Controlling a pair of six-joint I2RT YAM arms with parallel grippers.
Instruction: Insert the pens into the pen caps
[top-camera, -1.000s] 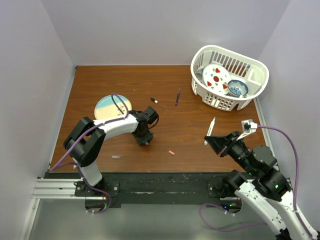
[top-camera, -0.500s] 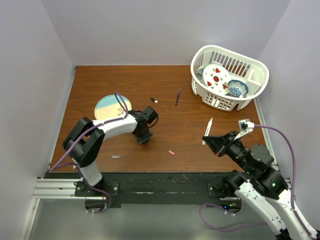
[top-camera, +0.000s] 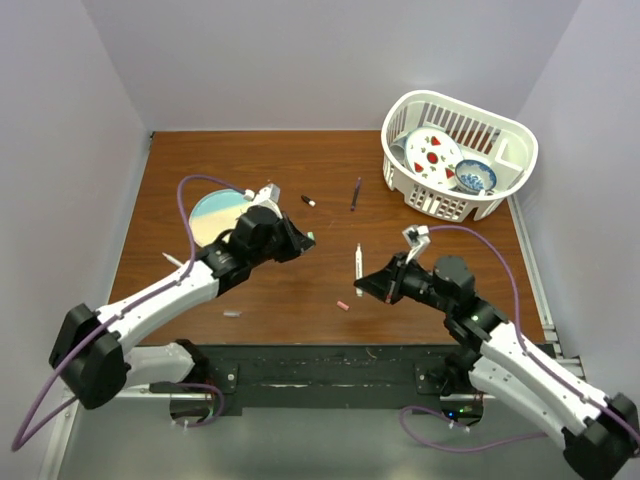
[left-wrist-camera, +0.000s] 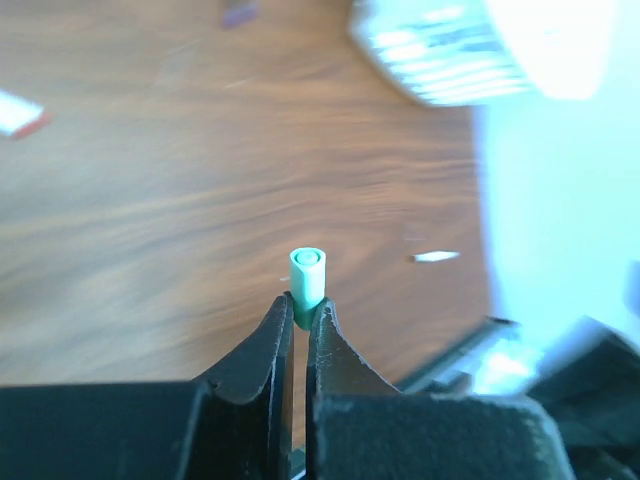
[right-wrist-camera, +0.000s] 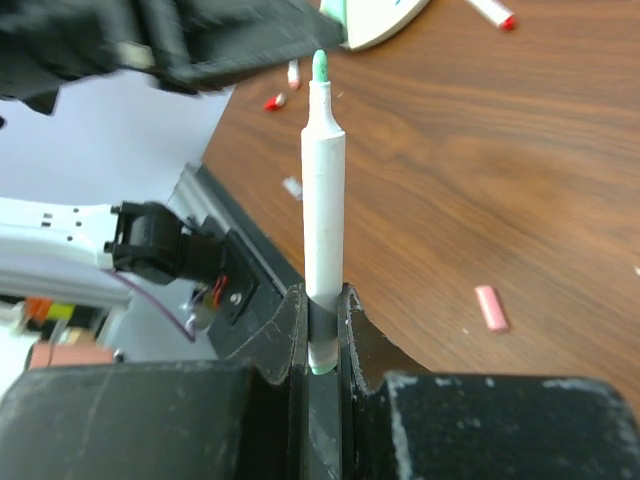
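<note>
My left gripper (top-camera: 303, 241) is shut on a teal-green pen cap (top-camera: 311, 238) and holds it above the table's middle. In the left wrist view the cap (left-wrist-camera: 307, 272) sticks out past the fingertips (left-wrist-camera: 283, 312), open end forward. My right gripper (top-camera: 368, 285) is shut on a white pen (top-camera: 359, 262) with a green tip (right-wrist-camera: 320, 66), which points towards the left gripper; the barrel (right-wrist-camera: 323, 190) stands between the shut jaws. A pink cap (top-camera: 343, 305) lies on the table and also shows in the right wrist view (right-wrist-camera: 490, 307). A black cap (top-camera: 308, 201), a dark purple pen (top-camera: 355, 193) and another pen (top-camera: 172, 260) lie apart.
A round plate (top-camera: 210, 222) lies at the left behind my left arm. A white basket (top-camera: 500, 180) holding dishes stands at the back right. A small pale piece (top-camera: 232, 314) lies near the front edge. The table is brown wood, with walls close on both sides.
My left gripper rose off the table with the teal cap and moved towards the back. My right arm swung left with the white pen to the middle, bringing pen and cap close.
</note>
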